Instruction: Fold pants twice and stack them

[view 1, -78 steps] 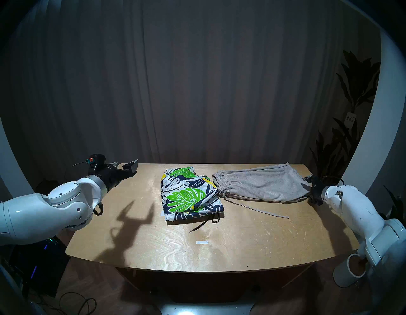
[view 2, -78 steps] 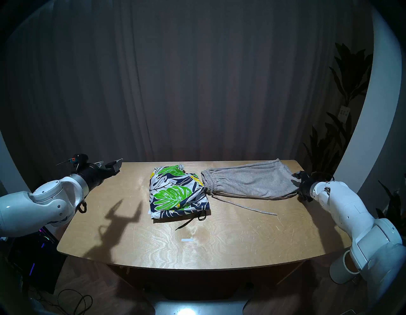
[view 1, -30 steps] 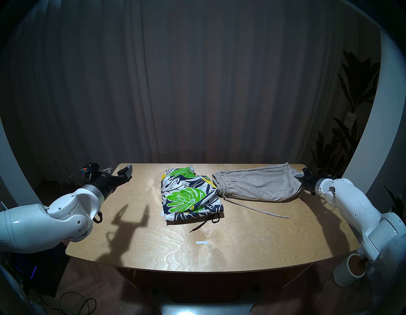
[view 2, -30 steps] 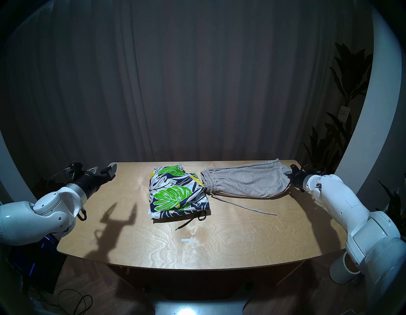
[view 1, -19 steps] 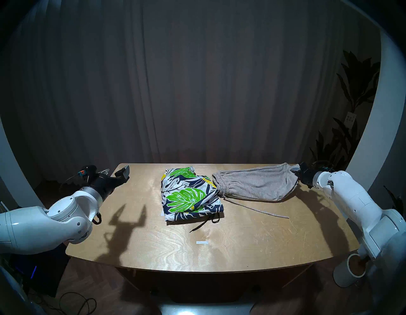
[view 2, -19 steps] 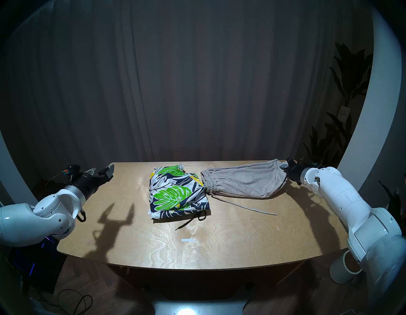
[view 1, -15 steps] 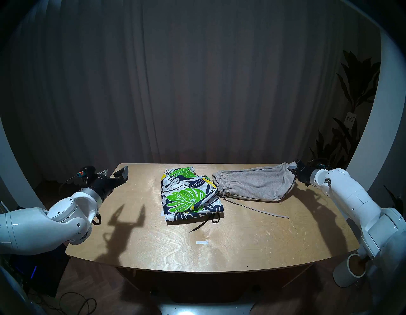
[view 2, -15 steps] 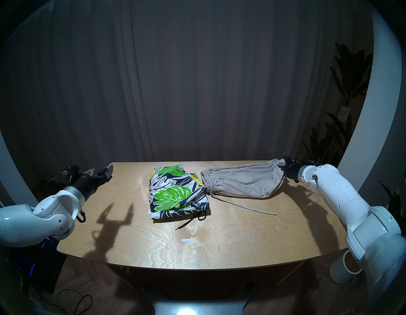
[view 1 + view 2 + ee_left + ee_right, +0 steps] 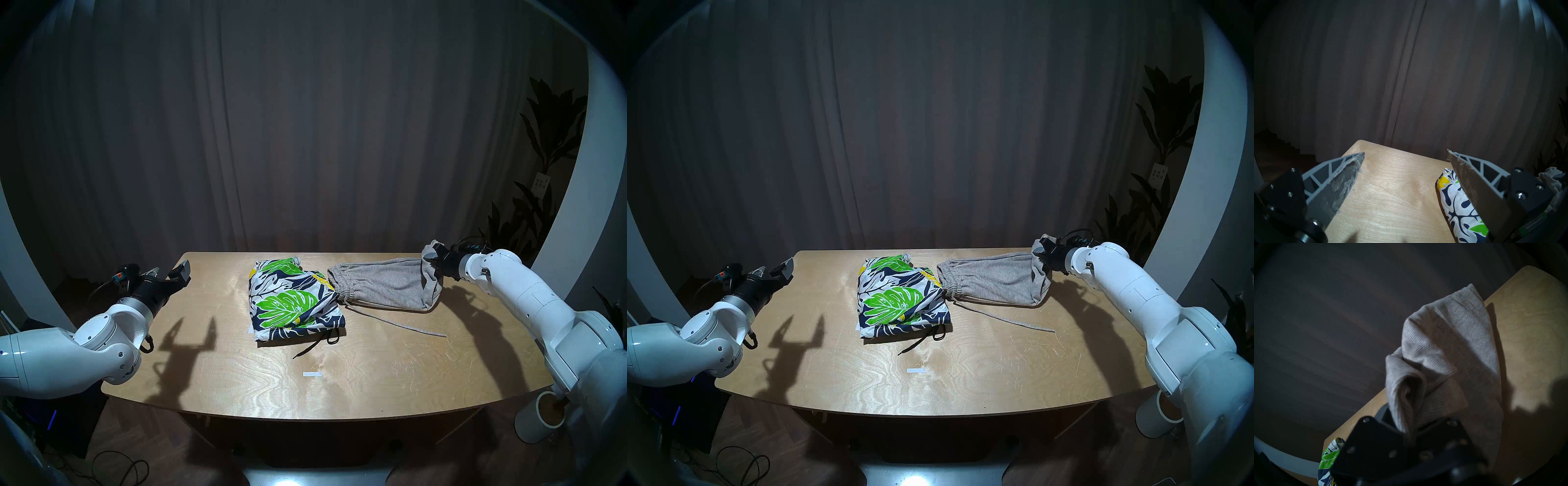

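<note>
The leaf-print shorts (image 9: 293, 298) (image 9: 901, 298) lie folded at the table's back middle, their black drawstring trailing toward the front. To their right lie the light-grey shorts (image 9: 383, 286) (image 9: 993, 283), waistband facing the print pair. My right gripper (image 9: 431, 258) (image 9: 1041, 253) is shut on the grey leg end and holds it lifted above the table, so the cloth hangs down in a fold; the right wrist view shows the grey shorts (image 9: 1444, 361) bunched between the fingers. My left gripper (image 9: 171, 269) (image 9: 1405, 152) hovers open and empty over the back left corner.
The wooden table (image 9: 339, 383) has a small white label (image 9: 312, 374) near its front middle. A grey drawstring (image 9: 407, 325) runs across the top to the right. A white cylinder bin (image 9: 539, 421) stands on the floor at right; dark curtain behind.
My right gripper has lifted the grey leg end and carried it left, folding the cloth over. My left arm has drawn back to the left, still open.
</note>
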You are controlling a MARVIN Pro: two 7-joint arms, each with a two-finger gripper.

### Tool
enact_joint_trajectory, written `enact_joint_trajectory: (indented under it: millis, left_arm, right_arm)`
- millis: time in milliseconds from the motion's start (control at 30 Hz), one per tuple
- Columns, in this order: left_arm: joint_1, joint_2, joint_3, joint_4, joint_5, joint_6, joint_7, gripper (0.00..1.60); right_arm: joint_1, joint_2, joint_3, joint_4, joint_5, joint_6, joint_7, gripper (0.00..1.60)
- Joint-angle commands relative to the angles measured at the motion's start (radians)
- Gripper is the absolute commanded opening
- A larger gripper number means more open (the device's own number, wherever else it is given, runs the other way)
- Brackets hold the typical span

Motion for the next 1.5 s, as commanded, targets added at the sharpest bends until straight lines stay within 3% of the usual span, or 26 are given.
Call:
enact_joint_trajectory:
  millis: [0,800,1467]
  left_arm:
    - [0.008,0.0,-0.018,-0.006,0.006,-0.059,0.011,1.6]
    - [0.092,0.0,-0.011,-0.037,0.045,-0.222,0.124,1.6]
    - [0.164,0.0,-0.019,-0.065,0.137,-0.349,0.215,1.6]
  right_arm:
    - [0.083,-0.055,-0.014,0.02,-0.03,0.003,0.004,0.0]
    - [0.173,-0.181,-0.084,0.071,-0.11,0.071,0.029,0.0]
    - [0.175,-0.198,-0.176,0.045,-0.195,0.153,0.145,0.0]
